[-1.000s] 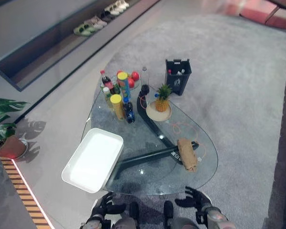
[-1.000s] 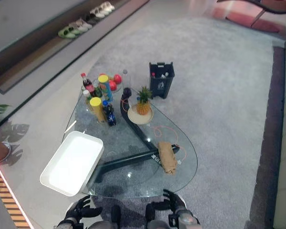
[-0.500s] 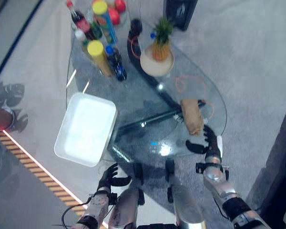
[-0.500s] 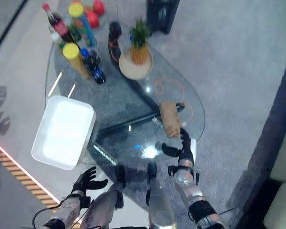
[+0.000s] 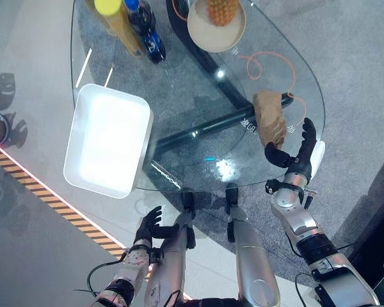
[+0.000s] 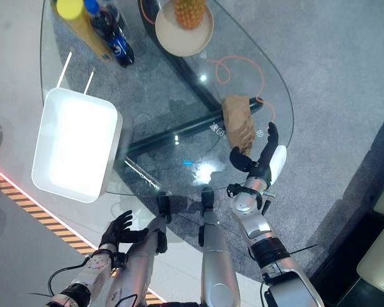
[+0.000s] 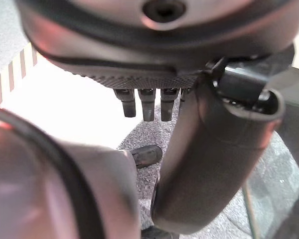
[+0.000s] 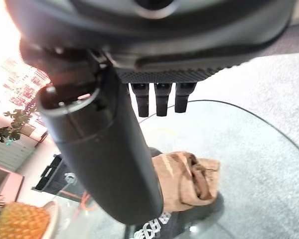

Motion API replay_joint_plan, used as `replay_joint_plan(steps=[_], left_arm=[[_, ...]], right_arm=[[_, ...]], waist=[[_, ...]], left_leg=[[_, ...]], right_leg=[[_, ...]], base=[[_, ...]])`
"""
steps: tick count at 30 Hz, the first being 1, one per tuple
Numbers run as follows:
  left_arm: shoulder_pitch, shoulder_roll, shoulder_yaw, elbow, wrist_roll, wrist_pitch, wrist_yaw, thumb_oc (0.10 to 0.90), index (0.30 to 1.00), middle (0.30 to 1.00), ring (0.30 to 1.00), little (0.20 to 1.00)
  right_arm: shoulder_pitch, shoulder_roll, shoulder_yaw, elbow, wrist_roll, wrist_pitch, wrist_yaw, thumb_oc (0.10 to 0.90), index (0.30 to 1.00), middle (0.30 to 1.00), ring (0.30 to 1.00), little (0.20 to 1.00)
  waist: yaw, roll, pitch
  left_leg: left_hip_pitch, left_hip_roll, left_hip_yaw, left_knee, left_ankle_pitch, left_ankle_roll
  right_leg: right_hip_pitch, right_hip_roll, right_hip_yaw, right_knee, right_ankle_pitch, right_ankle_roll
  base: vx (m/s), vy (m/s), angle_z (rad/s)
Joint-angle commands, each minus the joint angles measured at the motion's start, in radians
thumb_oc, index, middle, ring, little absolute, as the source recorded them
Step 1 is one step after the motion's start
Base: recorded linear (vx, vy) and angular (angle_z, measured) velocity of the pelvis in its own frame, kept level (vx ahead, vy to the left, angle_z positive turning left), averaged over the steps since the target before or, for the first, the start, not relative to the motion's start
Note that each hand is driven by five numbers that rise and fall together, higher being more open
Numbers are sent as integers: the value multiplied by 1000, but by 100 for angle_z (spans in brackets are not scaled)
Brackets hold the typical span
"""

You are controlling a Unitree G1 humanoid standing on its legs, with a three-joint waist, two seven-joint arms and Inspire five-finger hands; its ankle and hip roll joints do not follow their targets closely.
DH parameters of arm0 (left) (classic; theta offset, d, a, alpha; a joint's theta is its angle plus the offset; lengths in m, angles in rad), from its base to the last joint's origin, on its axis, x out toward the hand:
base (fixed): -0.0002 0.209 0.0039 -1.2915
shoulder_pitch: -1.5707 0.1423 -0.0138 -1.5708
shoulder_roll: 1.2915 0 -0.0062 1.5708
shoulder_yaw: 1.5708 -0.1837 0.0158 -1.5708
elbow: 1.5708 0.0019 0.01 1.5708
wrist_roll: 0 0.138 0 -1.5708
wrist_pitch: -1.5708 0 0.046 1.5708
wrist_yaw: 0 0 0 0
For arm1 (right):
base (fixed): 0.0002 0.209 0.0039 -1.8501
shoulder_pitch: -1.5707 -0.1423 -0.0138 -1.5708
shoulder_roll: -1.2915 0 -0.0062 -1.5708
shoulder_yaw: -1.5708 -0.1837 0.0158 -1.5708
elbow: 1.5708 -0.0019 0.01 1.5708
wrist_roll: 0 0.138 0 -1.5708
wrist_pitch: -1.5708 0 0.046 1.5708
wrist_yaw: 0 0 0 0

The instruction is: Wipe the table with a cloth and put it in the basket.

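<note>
A crumpled tan cloth (image 5: pixel 271 118) lies near the right edge of the glass table (image 5: pixel 179 96); the right wrist view shows the cloth (image 8: pixel 187 181) just past my fingers. My right hand (image 5: pixel 301 155) hovers open at the table's near right rim, a short way from the cloth, holding nothing. My left hand (image 5: pixel 147 225) hangs open just past the table's near edge, at about table-top height. A white rectangular basket (image 5: pixel 107 147) sits at the table's left side.
A plate with a pineapple (image 5: pixel 216 19), a yellow-capped can (image 5: pixel 115 19) and a dark bottle (image 5: pixel 146 32) stand at the table's far side. An orange cord (image 5: pixel 269 64) loops near the cloth. Grey carpet surrounds the table; a striped edge (image 5: pixel 57 208) runs at the left.
The camera has tilted down and closer, so the whole scene has shifted. My right hand has moved across from the table's near edge to beside the cloth. The cloth has not moved.
</note>
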Motion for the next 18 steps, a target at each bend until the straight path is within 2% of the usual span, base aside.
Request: replay_joint_plan(steps=[1,7,11,18], left_arm=[[37,-6,-9,-45,-17,-15,38,800,900,900,900,900],[30,2,-23,-91,-31,16,48,800,900,900,900,900],[34,5,-26,-110,-35,19,51,800,900,900,900,900],[23,5,-31,-133,-47,36,60,800,900,900,900,900]], right_arm=[[-24,-69,-46,-141,-22,-38,-94,800,900,900,900,900],[-70,-77,-43,-162,-3,-12,-98,800,900,900,900,900],[-85,-73,-43,-164,42,-13,-116,800,900,900,900,900],[-95,-74,-41,-157,42,-16,-138,800,900,900,900,900]], waist=[[-11,4,-22],[1,16,-22],[5,20,-22],[9,23,-22]], left_leg=[[-94,-67,-54,186,-135,7],[-181,-76,-66,222,-132,12],[-225,-76,-70,241,-132,14],[-277,-72,-75,263,-128,16]], right_leg=[[-39,30,-56,45,-36,-23],[-129,29,-56,86,-32,-25],[-175,32,-53,109,-30,-26],[-229,32,-50,130,-23,-22]], base=[[35,3,4],[47,23,8],[38,32,6],[12,10,2]])
